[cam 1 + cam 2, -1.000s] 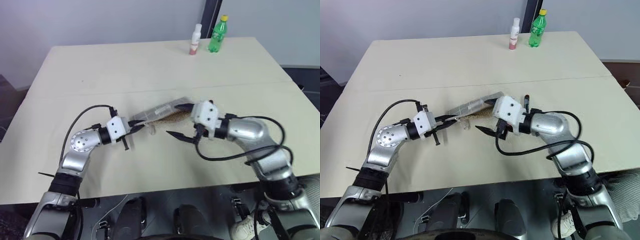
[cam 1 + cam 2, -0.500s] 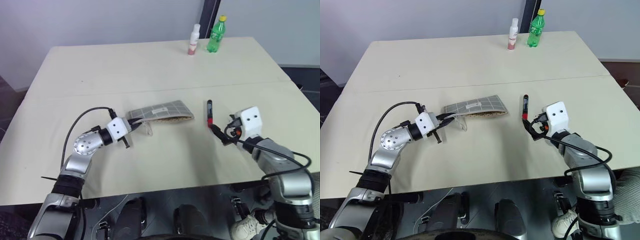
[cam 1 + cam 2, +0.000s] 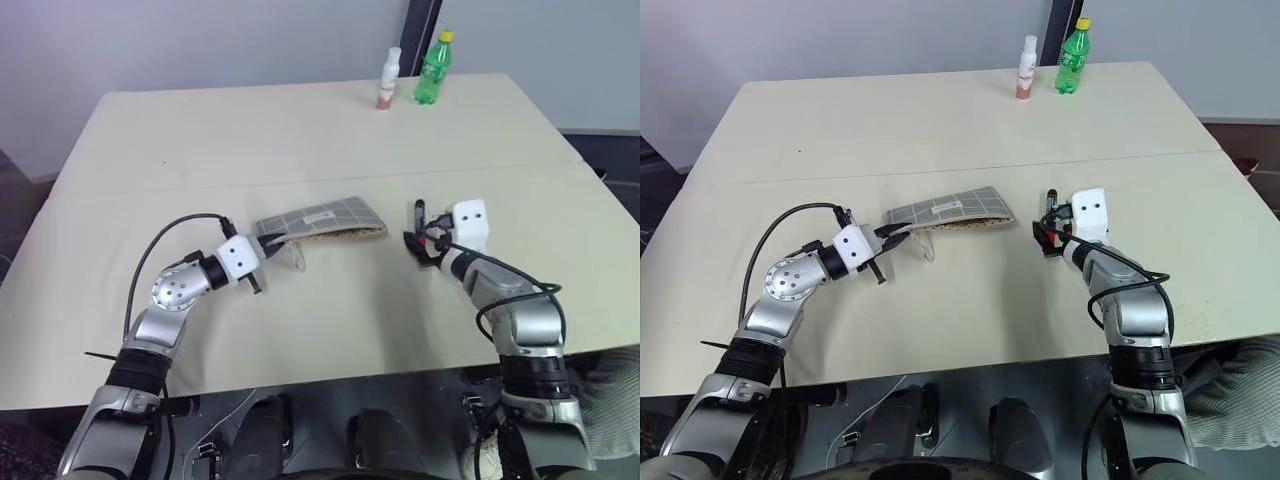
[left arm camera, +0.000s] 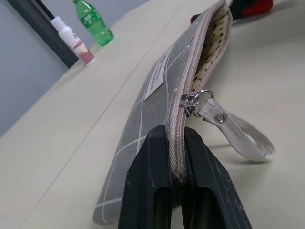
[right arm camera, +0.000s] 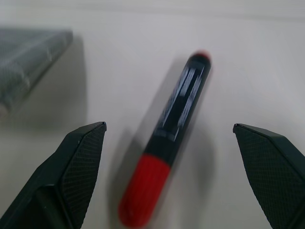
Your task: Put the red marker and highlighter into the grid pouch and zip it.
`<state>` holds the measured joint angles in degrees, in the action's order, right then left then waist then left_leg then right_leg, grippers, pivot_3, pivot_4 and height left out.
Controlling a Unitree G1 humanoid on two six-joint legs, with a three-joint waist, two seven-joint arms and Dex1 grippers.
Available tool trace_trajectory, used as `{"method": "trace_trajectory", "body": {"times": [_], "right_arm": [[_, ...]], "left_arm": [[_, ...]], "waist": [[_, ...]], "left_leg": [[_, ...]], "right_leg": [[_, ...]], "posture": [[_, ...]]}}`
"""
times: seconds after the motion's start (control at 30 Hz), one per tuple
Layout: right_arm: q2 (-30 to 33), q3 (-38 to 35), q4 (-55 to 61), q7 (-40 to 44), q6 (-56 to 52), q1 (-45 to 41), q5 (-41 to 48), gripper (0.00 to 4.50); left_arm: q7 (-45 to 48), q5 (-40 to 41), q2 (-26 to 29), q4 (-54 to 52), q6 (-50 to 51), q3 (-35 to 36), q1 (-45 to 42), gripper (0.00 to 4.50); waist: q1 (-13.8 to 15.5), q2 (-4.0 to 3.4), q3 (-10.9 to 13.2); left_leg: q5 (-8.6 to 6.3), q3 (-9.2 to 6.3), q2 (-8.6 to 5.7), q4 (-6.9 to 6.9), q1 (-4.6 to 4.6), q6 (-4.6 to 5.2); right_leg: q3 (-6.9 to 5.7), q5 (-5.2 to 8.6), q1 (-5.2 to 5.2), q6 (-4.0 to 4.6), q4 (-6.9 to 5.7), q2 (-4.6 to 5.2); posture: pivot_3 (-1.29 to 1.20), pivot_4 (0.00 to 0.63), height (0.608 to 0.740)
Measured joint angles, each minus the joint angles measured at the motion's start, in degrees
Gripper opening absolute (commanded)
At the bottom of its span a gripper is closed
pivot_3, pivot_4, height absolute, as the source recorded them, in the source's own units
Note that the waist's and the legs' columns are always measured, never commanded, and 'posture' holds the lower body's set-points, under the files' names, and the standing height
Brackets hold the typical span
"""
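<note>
The grid pouch (image 3: 322, 221) is held tilted mid-table, its mouth unzipped and its dotted lining showing in the left wrist view. My left gripper (image 3: 263, 245) is shut on the pouch's zipper edge (image 4: 174, 162) at its near-left end, just behind the metal pull (image 4: 191, 102) and pale strap (image 4: 240, 138). The red marker (image 5: 170, 145), half black and half red, lies on the table to the right of the pouch. My right gripper (image 3: 418, 243) is open and low over it, one finger (image 5: 81, 160) on each side, not touching. The highlighter is hidden.
A green bottle (image 3: 436, 68) and a white bottle with pink contents (image 3: 389, 78) stand at the far edge of the beige table (image 3: 200, 130). A seam runs across the table behind the pouch.
My right gripper has left the pouch's mouth, swung right and come down over the red marker, still open. The pouch is still held tilted. The left gripper keeps its hold.
</note>
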<state>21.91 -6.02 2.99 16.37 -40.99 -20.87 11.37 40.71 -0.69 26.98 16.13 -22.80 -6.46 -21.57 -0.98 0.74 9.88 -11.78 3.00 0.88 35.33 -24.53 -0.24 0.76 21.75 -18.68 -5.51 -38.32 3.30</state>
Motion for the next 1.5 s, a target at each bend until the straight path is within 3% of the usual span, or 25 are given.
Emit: {"method": "trace_trajectory", "body": {"times": [0.07,0.23,0.27,0.4,0.57,0.63,0.8,1.33,1.5], "right_arm": [[0.2,0.7,-0.5,0.4,-0.3,0.1,-0.5,3.15],[0.4,1.5,-0.3,0.4,-0.2,0.5,-1.1,0.53],[0.8,1.3,-0.3,0.5,0.2,0.6,-1.2,0.32],[7.4,-0.2,-1.0,4.6,6.0,1.3,-1.5,0.33],[18.0,-5.0,1.7,20.3,19.2,4.0,2.3,0.33],[21.7,-4.1,5.4,27.4,25.8,7.6,2.5,0.33],[26.0,0.5,10.2,36.5,35.2,13.6,0.1,0.33],[23.5,10.3,4.7,32.1,36.4,6.1,-12.3,0.33],[22.3,17.0,3.6,30.7,36.6,-1.5,-21.0,0.33]], "left_arm": [[-0.3,-0.1,0.0,-0.5,0.1,0.0,0.0,0.00],[-0.5,-0.4,0.0,-1.0,0.1,0.0,0.0,0.00],[-0.6,-0.5,0.0,-1.0,0.1,-0.1,0.0,0.00],[-0.5,-0.6,-0.1,-1.1,0.2,-0.3,0.0,0.00],[0.2,-0.6,-0.4,-1.0,0.3,-1.5,-0.2,0.00],[0.3,-0.6,-0.7,-0.8,0.3,-1.7,-0.8,0.00],[0.4,-0.9,-0.7,0.1,-0.2,-1.9,-1.6,0.00],[1.4,-1.0,-0.5,-1.3,-0.5,-3.0,-0.5,0.00],[2.2,-1.4,-1.2,-4.0,0.6,-5.0,-0.9,0.00]], "waist": [[0.0,0.00,0.0],[0.1,0.00,0.0],[0.2,0.00,0.0],[0.3,-0.01,0.0],[0.1,-0.01,0.0],[0.1,-0.01,0.0],[0.1,0.00,0.0],[0.3,0.01,0.0],[0.1,0.00,0.0]], "left_leg": [[0.00,0.00,0.00,-0.01,0.00,0.00],[0.00,0.00,0.00,0.00,0.00,0.00],[0.00,0.00,0.00,0.01,0.00,0.00],[0.00,0.02,-0.04,0.02,-0.01,0.02],[0.00,0.00,0.03,-0.07,0.01,0.02],[0.00,-0.01,0.05,-0.08,0.01,0.02],[0.00,-0.01,0.05,0.05,0.04,0.02],[0.01,-0.04,0.05,0.17,0.07,0.02],[0.01,-0.05,0.05,0.19,0.07,0.01]], "right_leg": [[0.00,0.00,0.00,0.00,0.00,0.00],[0.00,0.00,0.01,0.00,0.00,0.00],[0.00,0.00,0.02,0.00,0.00,0.01],[0.00,0.00,0.02,0.00,0.04,0.05],[0.00,0.00,0.02,-0.01,0.08,-0.06],[0.00,0.00,0.03,-0.01,0.10,-0.09],[0.00,-0.02,0.13,-0.05,0.10,-0.06],[-0.01,-0.06,0.20,-0.07,0.10,-0.04],[0.00,-0.06,0.14,-0.07,0.03,-0.06]], "posture": [[0.00,0.150,0.740],[0.00,0.150,0.740],[0.00,0.150,0.740],[0.00,0.150,0.740],[0.00,0.150,0.740],[0.00,0.150,0.740],[0.00,0.150,0.740],[0.00,0.150,0.740],[0.00,0.150,0.740]]}}
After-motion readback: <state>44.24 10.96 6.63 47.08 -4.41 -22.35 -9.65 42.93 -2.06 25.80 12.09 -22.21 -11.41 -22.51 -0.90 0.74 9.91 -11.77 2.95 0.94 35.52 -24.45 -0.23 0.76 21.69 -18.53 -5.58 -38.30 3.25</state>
